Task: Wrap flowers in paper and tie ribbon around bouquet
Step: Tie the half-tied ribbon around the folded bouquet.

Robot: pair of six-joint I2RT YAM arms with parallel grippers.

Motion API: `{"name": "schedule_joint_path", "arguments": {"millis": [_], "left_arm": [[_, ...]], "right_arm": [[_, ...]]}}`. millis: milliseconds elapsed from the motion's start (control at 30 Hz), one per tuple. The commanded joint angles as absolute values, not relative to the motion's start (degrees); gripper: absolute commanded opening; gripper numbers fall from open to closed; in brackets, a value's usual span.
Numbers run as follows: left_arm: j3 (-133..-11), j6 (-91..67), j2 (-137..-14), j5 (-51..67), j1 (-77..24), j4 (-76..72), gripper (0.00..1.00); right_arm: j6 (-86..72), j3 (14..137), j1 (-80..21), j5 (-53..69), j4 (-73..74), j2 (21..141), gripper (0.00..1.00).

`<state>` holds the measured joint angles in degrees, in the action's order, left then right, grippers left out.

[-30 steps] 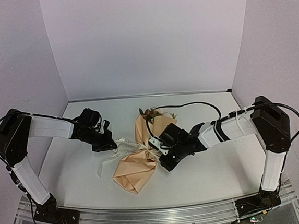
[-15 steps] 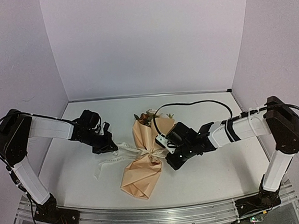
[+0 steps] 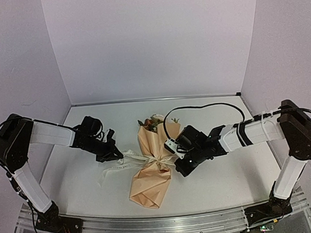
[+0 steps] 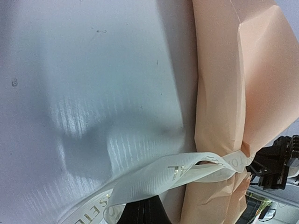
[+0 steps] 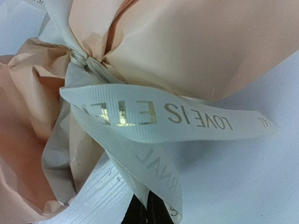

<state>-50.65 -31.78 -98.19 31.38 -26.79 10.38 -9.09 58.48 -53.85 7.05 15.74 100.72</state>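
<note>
The bouquet [image 3: 149,174] lies mid-table, its tan paper [image 4: 224,93] pinched at the waist, with the flowers [image 3: 153,122] showing at the far, wide end. The cream ribbon [image 3: 132,158] with gold lettering is knotted round that waist [image 5: 79,58]. My left gripper [image 3: 113,152] sits left of the bouquet, shut on one ribbon end [image 4: 159,175], its dark fingertips [image 4: 144,207] pressed together. Right of the waist, my right gripper [image 3: 177,165] is shut on the other ribbon end [image 5: 154,114], which runs down into its closed tips [image 5: 147,210]. Both ends are drawn outward.
A loose ribbon tail [image 3: 112,168] lies on the white table left of the bouquet. The right arm's black cable [image 3: 198,108] loops over the flower end. White walls close in the back and sides; an aluminium rail [image 3: 165,223] runs along the near edge.
The right gripper has moved right with its ribbon end, and the bouquet has slid right and swung more upright. The ribbon has drawn tighter at the waist. The left gripper has barely moved.
</note>
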Motion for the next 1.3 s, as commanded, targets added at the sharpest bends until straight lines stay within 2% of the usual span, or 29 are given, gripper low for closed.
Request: {"name": "schedule_joint_path", "arguments": {"millis": [0,67,167,300,400,1267], "left_arm": [[-54.03,-26.77,-97.09,26.36,-29.37,13.05,0.00],[-54.70,-26.13,-97.57,26.56,-30.11,13.65,0.00],[-55.62,-25.53,-98.17,26.42,-30.83,14.13,0.00],[-56.10,-25.15,-98.73,26.52,-30.94,14.33,0.00],[-56.23,-25.11,-98.90,26.65,-30.94,14.41,0.00],[-57.95,-24.79,-100.23,28.06,-31.01,15.00,0.00]], "right_arm": [[-8.74,59.07,-52.77,10.24,26.23,97.19,0.13],[-8.50,59.81,-52.82,11.28,26.48,96.49,0.26],[-8.26,59.91,-52.80,12.33,26.70,94.47,0.39],[-7.88,58.45,-51.98,8.09,26.79,91.54,0.49],[-9.22,56.60,-48.86,7.79,25.24,90.25,0.52],[-5.21,64.69,-48.12,12.09,21.80,102.73,0.49]]}}
